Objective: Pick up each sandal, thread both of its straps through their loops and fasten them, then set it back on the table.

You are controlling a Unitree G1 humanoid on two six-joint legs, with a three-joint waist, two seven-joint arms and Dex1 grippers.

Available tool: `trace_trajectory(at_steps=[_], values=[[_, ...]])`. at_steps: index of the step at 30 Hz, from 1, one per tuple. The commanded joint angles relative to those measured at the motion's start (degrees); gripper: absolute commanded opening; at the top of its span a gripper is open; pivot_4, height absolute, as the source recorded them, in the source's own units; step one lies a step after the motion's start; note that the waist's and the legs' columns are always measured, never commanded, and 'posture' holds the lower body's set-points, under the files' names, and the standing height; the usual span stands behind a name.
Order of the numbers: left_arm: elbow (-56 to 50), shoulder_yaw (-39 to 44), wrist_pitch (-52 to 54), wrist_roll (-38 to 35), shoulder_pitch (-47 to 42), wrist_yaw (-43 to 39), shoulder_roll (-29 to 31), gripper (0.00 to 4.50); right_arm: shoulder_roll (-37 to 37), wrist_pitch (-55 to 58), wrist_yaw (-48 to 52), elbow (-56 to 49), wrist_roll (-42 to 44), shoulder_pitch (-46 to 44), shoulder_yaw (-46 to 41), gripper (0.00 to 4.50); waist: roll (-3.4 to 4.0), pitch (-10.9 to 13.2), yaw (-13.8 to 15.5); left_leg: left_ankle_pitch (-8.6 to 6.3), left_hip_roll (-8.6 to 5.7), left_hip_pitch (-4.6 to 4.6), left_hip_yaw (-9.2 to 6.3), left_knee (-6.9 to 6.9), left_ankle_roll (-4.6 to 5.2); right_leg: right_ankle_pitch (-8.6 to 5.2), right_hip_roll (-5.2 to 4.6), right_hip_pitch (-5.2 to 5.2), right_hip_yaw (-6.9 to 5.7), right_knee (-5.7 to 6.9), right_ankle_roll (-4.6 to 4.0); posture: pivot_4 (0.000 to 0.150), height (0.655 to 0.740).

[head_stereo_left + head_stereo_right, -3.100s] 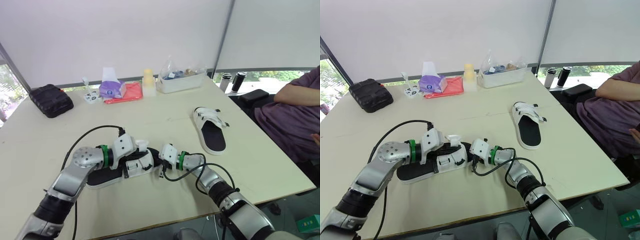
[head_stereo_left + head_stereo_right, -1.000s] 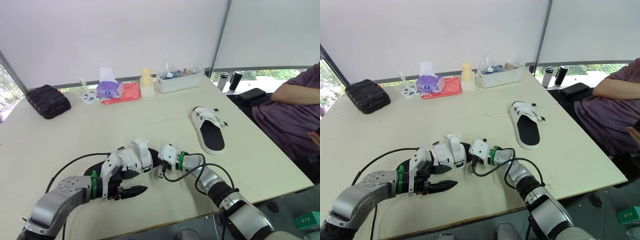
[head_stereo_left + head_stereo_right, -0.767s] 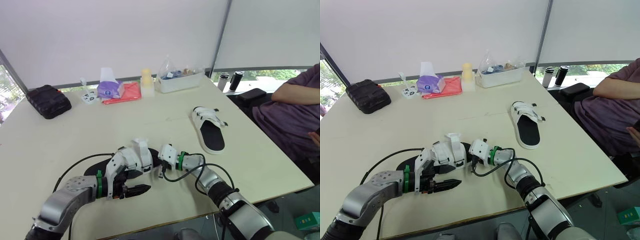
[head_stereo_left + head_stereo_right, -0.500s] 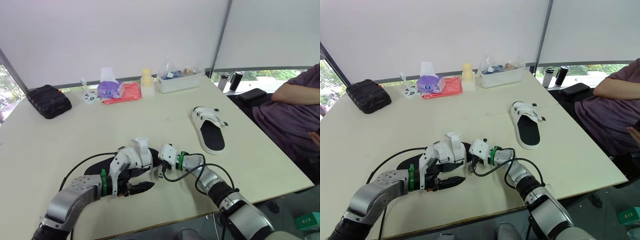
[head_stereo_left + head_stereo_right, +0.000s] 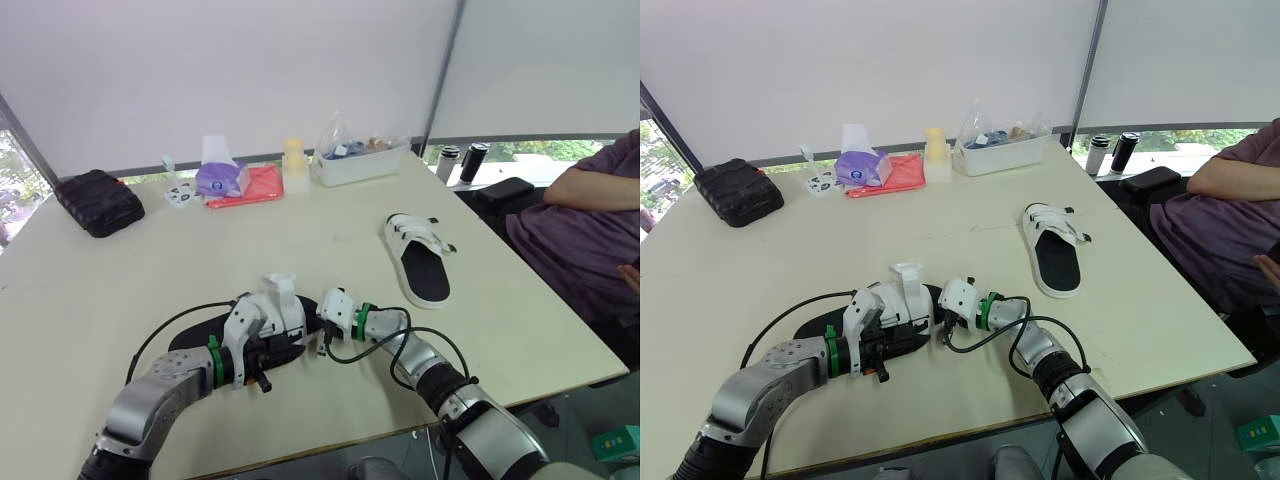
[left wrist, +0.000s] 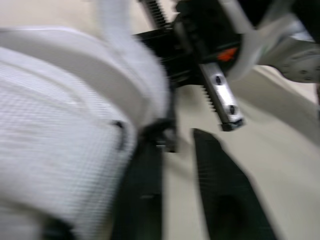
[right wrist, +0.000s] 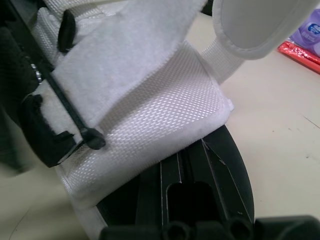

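The far sandal (image 5: pixel 420 258) is lying on the table (image 5: pixel 340 215), apparently fastened. The near sandal (image 5: pixel 215 335), strap (image 5: pixel 281 292) loose, is being worked by the left gripper (image 6: pixel 177 145), jaws narrowly apart, and the right gripper (image 5: pixel 315 320), whose grip cannot be told.

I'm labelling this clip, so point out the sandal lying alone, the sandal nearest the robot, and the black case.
Lone sandal (image 5: pixel 423 272), left eye view, black footbed.
Near sandal (image 7: pixel 150 120), right wrist view, white woven strap.
Black case (image 5: pixel 96 201), left eye view, top face.

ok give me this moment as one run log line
near sandal: on table, one strap standing loose | left gripper: open beside that strap | right gripper: at sandal's strap end | far sandal: apart
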Motion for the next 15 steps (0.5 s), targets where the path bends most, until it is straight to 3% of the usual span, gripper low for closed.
trace_trajectory(at_steps=[1, 6, 15], values=[[-2.1, 1.8, 0.3, -1.3, -1.0, 0.4, 0.0, 0.06, -2.5, 7.8, 0.1, 15.0, -8.3, 6.4, 4.1, 0.00, 0.00, 0.0, 0.0, 0.00, 0.00, 0.04, 0.00, 0.00, 0.00, 0.00, 0.00, 0.04, 0.00, 0.02, 0.00, 0.150, 0.7400], [-2.9, 1.6, 3.5, -3.0, -0.4, -0.8, 1.6, 0.06, -2.5, 7.7, 0.1, 15.0, -8.2, 6.5, 4.1, 0.00, 0.00, 0.0, 0.0, 0.00, 0.00, 0.06, 0.01, 0.00, 0.00, 0.00, 0.00, 0.05, 0.02, 0.03, 0.00, 0.150, 0.7400], [-3.7, -2.8, 6.4, -3.0, 1.0, -7.7, 10.2, 0.06, -2.5, 7.7, 0.1, 15.1, -8.3, 6.4, 4.0, 0.00, 0.01, 0.0, -0.3, -0.02, -0.01, 0.21, 0.04, -0.12, 0.01, 0.00, 0.04, 0.03, 0.04, 0.09, 0.00, 0.150, 0.7400]])
